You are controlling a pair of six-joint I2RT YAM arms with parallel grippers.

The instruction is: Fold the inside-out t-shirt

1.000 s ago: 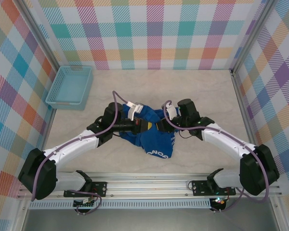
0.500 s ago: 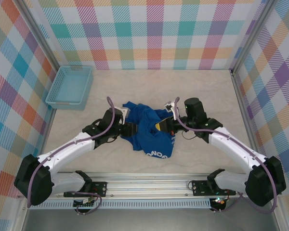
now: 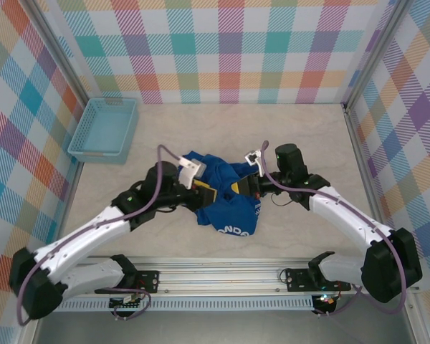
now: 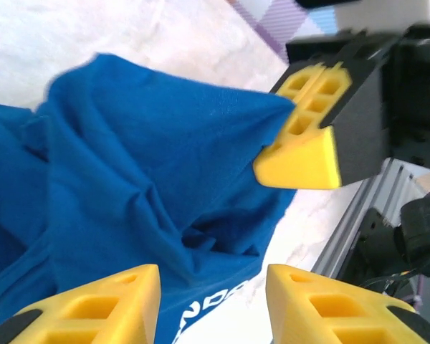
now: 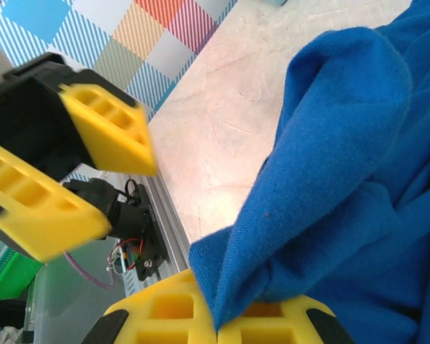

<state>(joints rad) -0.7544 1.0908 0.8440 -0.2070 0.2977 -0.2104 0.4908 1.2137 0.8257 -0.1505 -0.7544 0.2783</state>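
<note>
The inside-out t-shirt [image 3: 226,209] lies crumpled mid-table, royal blue, with white lettering at its near hem. My right gripper [image 3: 239,188] is shut on a raised fold at its right side; in the right wrist view the blue cloth [image 5: 344,158] comes up from between the closed yellow fingers [image 5: 165,315] of the right gripper [image 5: 218,324]. My left gripper [image 3: 203,194] hovers over the shirt's left part, open. In the left wrist view the left gripper [image 4: 211,309] has nothing between its fingertips [image 4: 100,304], and the shirt [image 4: 129,158] lies beneath. The two grippers face each other closely.
A light blue mesh basket [image 3: 104,129] stands at the back left by the wall. Checked walls close in the table on three sides. A metal rail [image 3: 215,276] with the arm bases runs along the near edge. Bare tabletop [image 3: 308,136] lies behind the shirt.
My left gripper has opened and let go of the shirt. My right gripper has closed on a fold of the shirt and keeps hold.
</note>
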